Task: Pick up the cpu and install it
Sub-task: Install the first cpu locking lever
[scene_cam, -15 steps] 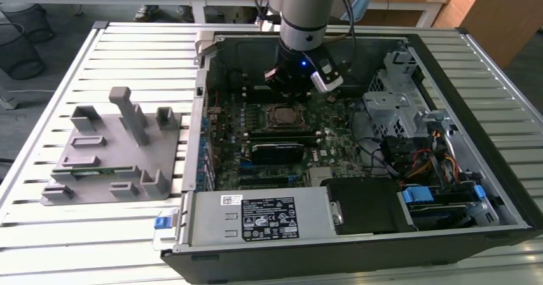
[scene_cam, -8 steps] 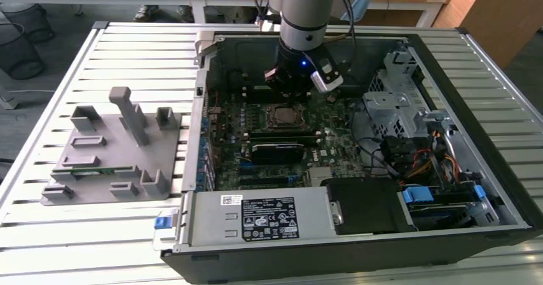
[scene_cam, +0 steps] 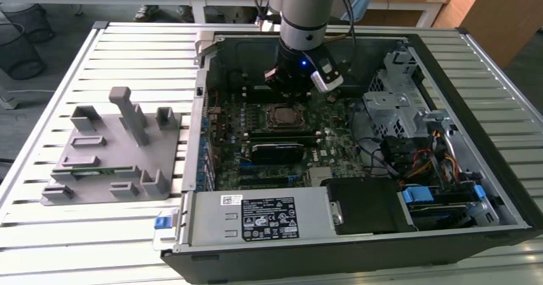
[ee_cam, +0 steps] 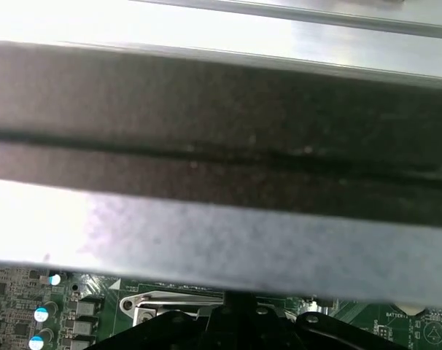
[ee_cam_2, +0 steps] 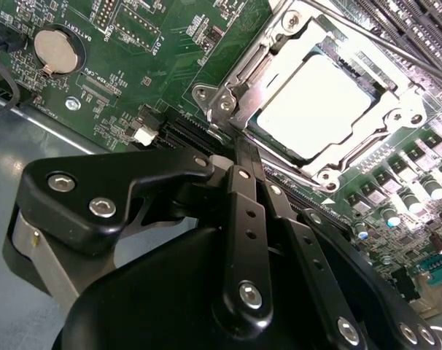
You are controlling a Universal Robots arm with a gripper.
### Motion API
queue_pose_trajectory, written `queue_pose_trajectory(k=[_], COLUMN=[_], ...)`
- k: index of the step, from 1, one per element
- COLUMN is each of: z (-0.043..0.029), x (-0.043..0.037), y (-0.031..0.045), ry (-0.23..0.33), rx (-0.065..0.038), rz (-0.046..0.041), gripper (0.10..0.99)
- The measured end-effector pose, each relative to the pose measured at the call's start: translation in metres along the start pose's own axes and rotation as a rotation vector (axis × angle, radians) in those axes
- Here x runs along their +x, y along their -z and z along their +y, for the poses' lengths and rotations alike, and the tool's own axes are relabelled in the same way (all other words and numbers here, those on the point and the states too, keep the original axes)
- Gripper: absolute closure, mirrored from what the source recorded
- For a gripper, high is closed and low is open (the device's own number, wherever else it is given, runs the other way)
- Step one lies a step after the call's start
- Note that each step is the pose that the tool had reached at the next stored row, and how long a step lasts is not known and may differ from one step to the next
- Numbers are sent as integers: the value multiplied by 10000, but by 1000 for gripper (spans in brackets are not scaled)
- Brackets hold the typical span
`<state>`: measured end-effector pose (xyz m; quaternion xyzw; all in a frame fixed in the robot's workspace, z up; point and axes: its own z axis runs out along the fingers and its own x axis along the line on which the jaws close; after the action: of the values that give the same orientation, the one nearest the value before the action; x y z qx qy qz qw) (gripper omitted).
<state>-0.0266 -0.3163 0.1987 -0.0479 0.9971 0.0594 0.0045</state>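
In the second wrist view the cpu (ee_cam_2: 312, 109), a flat square chip with a bright silvery top, lies inside the metal-framed socket (ee_cam_2: 228, 95) on the green motherboard (ee_cam_2: 170, 44). My gripper (ee_cam_2: 239, 146) is just beside the socket's edge, apart from the chip, fingers (ee_cam_2: 244, 211) pressed together with nothing between them. In the exterior view the gripper (scene_cam: 293, 89) hangs inside the open computer case (scene_cam: 357, 247), just behind the socket (scene_cam: 284, 115). The first wrist view shows the case's dark wall (ee_cam: 221, 138) close up and a strip of socket frame (ee_cam: 170, 302).
A grey fixture tray (scene_cam: 110, 151) with a green memory stick (scene_cam: 85, 170) lies on the slatted table at the exterior view's left. Inside the case are a power supply (scene_cam: 254, 218), a drive cage (scene_cam: 398, 107) and bundled cables (scene_cam: 416, 164). A coin battery (ee_cam_2: 55, 51) sits on the board.
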Motion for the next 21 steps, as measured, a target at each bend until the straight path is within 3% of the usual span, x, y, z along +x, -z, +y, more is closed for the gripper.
queue_pose_trajectory(k=[9, 21], z=[0, 3], x=[-1, -1], y=[-16, 5], ry=[2, 1], rx=[179, 182], rz=[18, 16], gripper=[980, 980])
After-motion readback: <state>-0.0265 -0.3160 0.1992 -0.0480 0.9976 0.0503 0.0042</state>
